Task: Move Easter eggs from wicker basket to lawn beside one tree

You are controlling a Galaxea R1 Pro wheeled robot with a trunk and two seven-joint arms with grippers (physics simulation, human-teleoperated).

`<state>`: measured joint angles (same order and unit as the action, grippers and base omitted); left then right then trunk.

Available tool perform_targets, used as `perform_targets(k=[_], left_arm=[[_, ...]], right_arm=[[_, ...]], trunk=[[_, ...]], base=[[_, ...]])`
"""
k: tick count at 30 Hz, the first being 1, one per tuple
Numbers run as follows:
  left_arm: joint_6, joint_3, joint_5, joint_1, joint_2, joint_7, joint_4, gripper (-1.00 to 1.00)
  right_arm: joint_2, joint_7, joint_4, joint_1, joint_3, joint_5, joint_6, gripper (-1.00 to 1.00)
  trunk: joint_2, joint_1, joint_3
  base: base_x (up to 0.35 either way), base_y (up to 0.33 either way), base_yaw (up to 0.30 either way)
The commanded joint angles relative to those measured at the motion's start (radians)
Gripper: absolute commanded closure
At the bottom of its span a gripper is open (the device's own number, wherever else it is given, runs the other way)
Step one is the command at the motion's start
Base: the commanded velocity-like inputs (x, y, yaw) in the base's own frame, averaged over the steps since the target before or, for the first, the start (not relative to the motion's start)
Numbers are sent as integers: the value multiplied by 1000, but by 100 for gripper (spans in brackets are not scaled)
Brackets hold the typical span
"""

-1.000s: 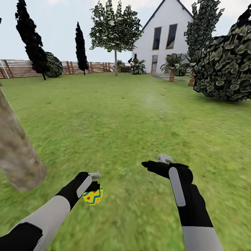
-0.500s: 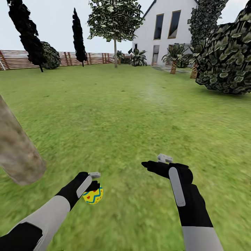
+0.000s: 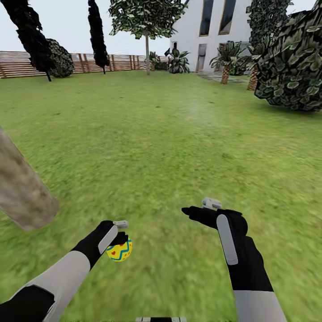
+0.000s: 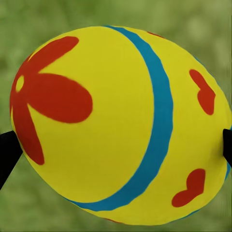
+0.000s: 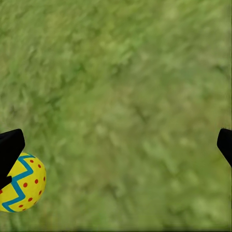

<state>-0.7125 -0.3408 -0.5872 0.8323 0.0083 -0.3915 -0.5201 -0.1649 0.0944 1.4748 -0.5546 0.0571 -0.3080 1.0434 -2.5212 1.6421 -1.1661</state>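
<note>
My left gripper [image 3: 120,241] is shut on a yellow Easter egg [image 3: 119,250] with blue zigzags and red hearts, held low over the lawn [image 3: 147,147]. Up close, this egg [image 4: 116,125] sits between two black fingertips [image 4: 7,154]. My right gripper [image 3: 197,208] hangs open above the grass. Between its spread fingers [image 5: 9,147], only the lawn shows. The thick grey-brown tree trunk [image 3: 20,192] rises just left of my left arm. The wicker basket is out of view.
Far across the lawn stand a white house [image 3: 210,31], a brown slat fence [image 3: 76,62], a thin-trunked leafy tree [image 3: 146,49] and dark cypresses [image 3: 96,36]. A big leafy bush [image 3: 290,62] fills the right side.
The camera has tilted down a little, so the whole background sits higher. Both arms and the held egg keep their places.
</note>
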Motion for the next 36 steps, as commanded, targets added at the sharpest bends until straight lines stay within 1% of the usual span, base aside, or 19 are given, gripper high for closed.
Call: perform_targets(k=[1, 36], left_arm=[[-2, -6, -10, 1, 1, -9, -1, 100], [0, -6, -10, 1, 1, -9, -1, 100]], right_arm=[[-1, 10, 1, -1, 1, -11, 4, -100], [-1, 10, 1, -1, 1, -11, 4, -100]], trunk=[[-1, 0, -5], [-9, 16, -140]], base=[[0, 0, 0], [0, 0, 0]])
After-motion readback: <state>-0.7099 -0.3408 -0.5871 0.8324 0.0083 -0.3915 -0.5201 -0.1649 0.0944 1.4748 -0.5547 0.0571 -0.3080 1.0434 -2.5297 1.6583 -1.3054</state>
